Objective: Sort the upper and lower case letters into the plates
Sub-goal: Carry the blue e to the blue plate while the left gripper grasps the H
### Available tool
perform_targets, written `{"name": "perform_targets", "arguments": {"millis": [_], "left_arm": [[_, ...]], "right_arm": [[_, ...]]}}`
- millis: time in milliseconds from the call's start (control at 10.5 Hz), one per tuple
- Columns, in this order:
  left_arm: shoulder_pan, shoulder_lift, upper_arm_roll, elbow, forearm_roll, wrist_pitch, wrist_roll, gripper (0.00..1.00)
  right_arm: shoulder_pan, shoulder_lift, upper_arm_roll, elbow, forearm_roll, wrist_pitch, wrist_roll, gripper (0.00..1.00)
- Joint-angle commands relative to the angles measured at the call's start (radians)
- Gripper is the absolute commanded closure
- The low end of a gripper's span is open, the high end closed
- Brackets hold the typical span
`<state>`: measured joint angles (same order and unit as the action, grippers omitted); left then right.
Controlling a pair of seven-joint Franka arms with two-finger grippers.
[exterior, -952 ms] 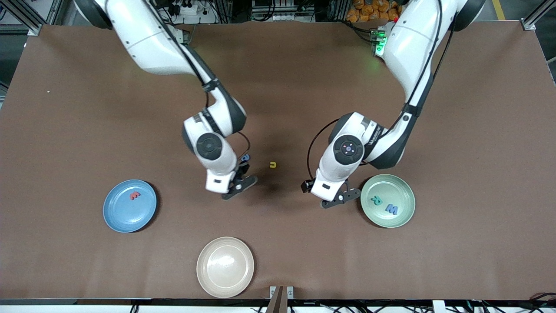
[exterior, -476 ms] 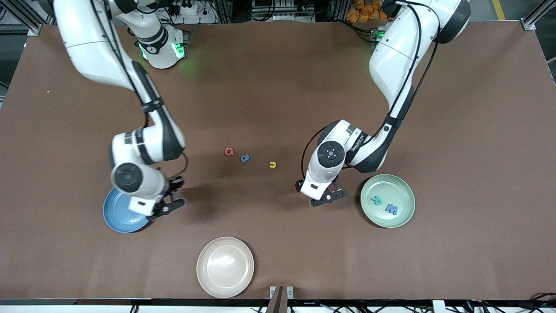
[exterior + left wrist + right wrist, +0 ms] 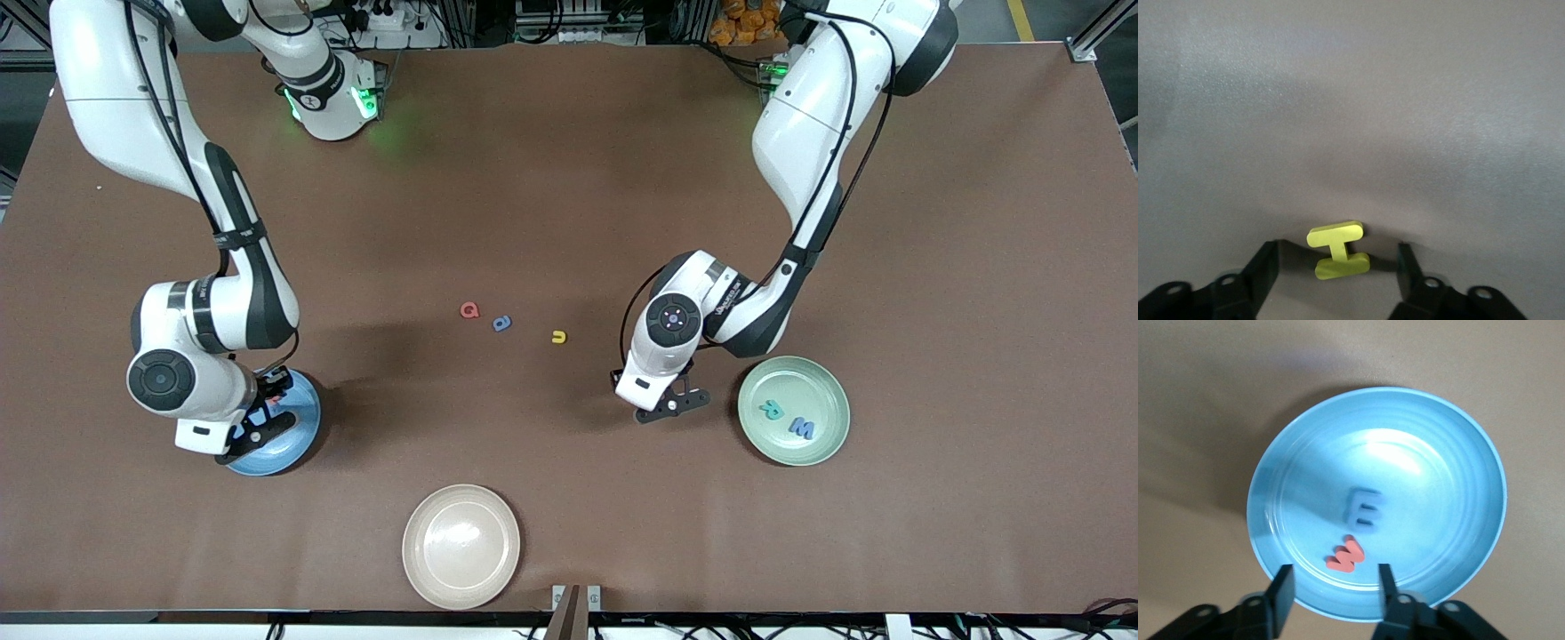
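Note:
My left gripper (image 3: 673, 404) is low over the table beside the mint green plate (image 3: 827, 391), which holds a teal R (image 3: 771, 410) and a blue W (image 3: 801, 428). In the left wrist view a yellow H (image 3: 1338, 250) lies flat between the left gripper's (image 3: 1335, 270) open jaws, with a gap on each side. My right gripper (image 3: 256, 433) hangs open and empty over the blue plate (image 3: 300, 431). That plate (image 3: 1451, 453) holds a red w (image 3: 1346, 555) and a blurred blue m (image 3: 1365, 507). A red Q (image 3: 469, 310), blue a (image 3: 502, 323) and yellow u (image 3: 558, 337) lie mid-table.
A beige plate (image 3: 460, 545) sits near the table's front edge, nearer to the front camera than the loose letters. Both arms reach in from the robots' side of the table.
The right arm swung from the table's middle to the blue plate and opened; the blue m is now in that plate. The left gripper shifted slightly and its jaws narrowed around the H.

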<state>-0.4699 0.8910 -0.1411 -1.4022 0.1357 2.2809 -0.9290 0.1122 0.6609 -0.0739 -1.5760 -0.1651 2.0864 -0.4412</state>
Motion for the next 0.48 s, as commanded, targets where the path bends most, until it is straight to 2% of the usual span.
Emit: {"name": "perform_targets", "arguments": {"millis": [0, 95, 190, 286, 381], "left_arm": [[-0.015, 0.023, 0.005, 0.023, 0.031, 0.003, -0.031, 0.33], [-0.015, 0.02, 0.005, 0.025, 0.031, 0.002, -0.03, 0.56], [-0.013, 0.016, 0.005, 0.023, 0.031, 0.003, -0.03, 0.9], [-0.01, 0.005, 0.005, 0.023, 0.031, 0.003, -0.028, 1.0], [-0.007, -0.01, 0.006, 0.023, 0.031, -0.001, -0.031, 1.0]], "right_arm": [[0.001, -0.014, 0.017, -0.009, -0.021, -0.003, 0.015, 0.0], [0.0, -0.012, 0.019, -0.009, -0.005, -0.003, 0.016, 0.0], [0.004, -0.012, 0.019, -0.01, 0.027, -0.008, 0.015, 0.0], [0.021, -0.012, 0.02, -0.012, 0.032, -0.009, 0.016, 0.0], [0.056, -0.012, 0.02, -0.012, 0.036, -0.009, 0.028, 0.0]]}}
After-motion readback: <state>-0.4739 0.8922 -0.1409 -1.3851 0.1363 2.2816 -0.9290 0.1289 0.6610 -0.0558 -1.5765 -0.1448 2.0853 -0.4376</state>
